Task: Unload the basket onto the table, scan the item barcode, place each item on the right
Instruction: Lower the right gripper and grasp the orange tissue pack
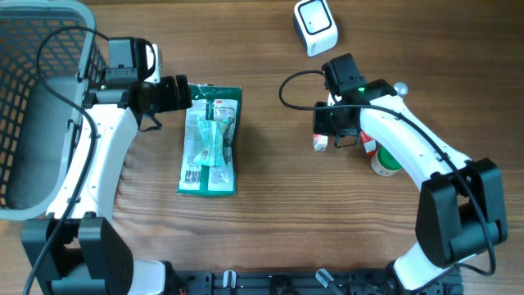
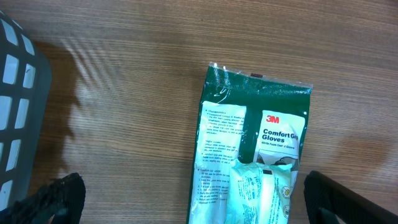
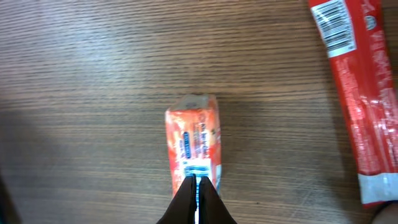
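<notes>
Position of the right gripper point(image 3: 196, 186): low over the wooden surface point(image 1: 262, 49), its fingers pressed together just above the near end of the orange packet point(image 3: 193, 143). The packet lies flat on the surface, its long axis running away from the gripper. Printing shows on its upper face, too small to read.

A white scanner point(image 1: 315, 26) sits at the far side of the surface, well apart from the packet.

A long red packet point(image 3: 351, 93) lies to the right of the orange one, not touching it, with a barcode label at its far end. A round green-topped container point(image 1: 385, 164) stands close beside it, partly hidden by the right arm.

The left gripper point(image 1: 187, 94) has its fingers spread wide and holds nothing. It hangs just over the top edge of a green glove pack point(image 2: 255, 155), which lies flat on the surface. A grey basket point(image 1: 49, 24) stands at the left edge, beside the left arm.
</notes>
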